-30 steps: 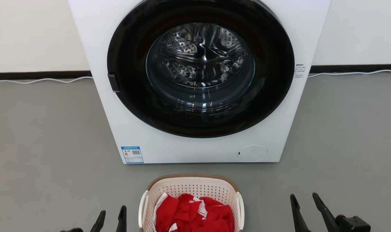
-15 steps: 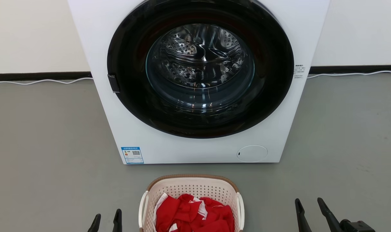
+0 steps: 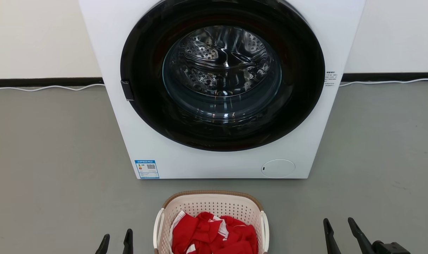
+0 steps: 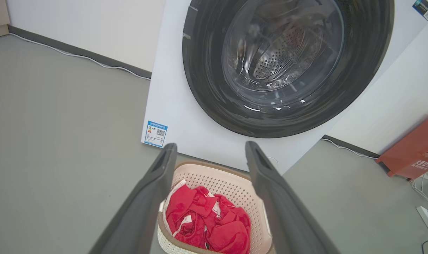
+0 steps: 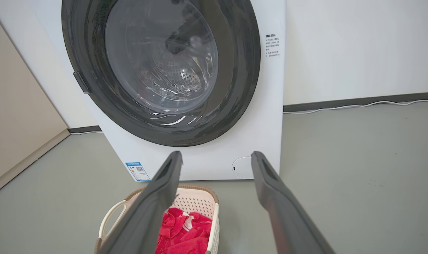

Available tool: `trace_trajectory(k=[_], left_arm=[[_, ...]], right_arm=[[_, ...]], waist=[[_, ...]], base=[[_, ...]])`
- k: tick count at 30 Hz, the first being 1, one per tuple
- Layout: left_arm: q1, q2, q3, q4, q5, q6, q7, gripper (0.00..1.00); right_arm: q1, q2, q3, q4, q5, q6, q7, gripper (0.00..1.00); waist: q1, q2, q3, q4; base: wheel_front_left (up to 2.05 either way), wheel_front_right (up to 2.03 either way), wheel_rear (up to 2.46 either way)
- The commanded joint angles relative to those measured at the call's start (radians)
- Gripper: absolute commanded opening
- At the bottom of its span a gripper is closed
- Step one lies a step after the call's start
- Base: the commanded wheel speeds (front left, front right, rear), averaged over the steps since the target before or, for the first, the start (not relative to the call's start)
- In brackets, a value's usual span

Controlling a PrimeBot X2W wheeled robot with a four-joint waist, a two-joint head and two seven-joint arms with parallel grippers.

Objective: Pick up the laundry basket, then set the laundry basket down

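Observation:
The cream perforated laundry basket [image 3: 214, 207] with a brown rim stands on the grey floor in front of the washing machine, with red clothes [image 3: 214, 234] inside. A white loop handle [image 3: 158, 225] shows on each side. My left gripper [image 3: 117, 234] is open at the bottom edge, left of the basket and apart from it. My right gripper [image 3: 338, 221] is open farther off on the right. In the left wrist view the left gripper [image 4: 210, 146] frames the basket [image 4: 228, 183] from above. The right wrist view shows the right gripper [image 5: 217, 155] beside the basket [image 5: 194, 201].
The white washing machine [image 3: 214, 165] stands just beyond the basket, its round dark door [image 3: 221, 77] shut. A white cable [image 3: 41, 88] runs along the wall's base. A red object [image 4: 411, 148] sits on the floor by the wall in the left wrist view.
Both grippers have stayed almost where they were, still open. The whole picture has shifted slightly right. The basket has stayed in place.

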State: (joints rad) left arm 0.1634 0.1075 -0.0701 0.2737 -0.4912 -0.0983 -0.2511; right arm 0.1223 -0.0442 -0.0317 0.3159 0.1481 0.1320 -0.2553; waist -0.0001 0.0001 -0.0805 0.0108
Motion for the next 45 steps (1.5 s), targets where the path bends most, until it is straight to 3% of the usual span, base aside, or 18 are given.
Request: trace_trajectory(k=[1,45], left_arm=[[-0.054,0.003,0.036,-0.02,0.007,-0.009,-0.011,1.0],[-0.069,-0.001,0.103,-0.016,0.078,-0.023,-0.011,1.0]], right_arm=[[-0.035,-0.006,0.021,-0.016,-0.008,-0.001,-0.006,1.0],[-0.043,-0.006,0.036,-0.003,-0.016,-0.001,-0.006,1.0]], waist=[[0.0001,-0.0001,0.0,0.001],[0.0001,-0.0001,0.002,0.015]], base=[[0.0,0.0,0.0],[0.0,0.0,0.0]])
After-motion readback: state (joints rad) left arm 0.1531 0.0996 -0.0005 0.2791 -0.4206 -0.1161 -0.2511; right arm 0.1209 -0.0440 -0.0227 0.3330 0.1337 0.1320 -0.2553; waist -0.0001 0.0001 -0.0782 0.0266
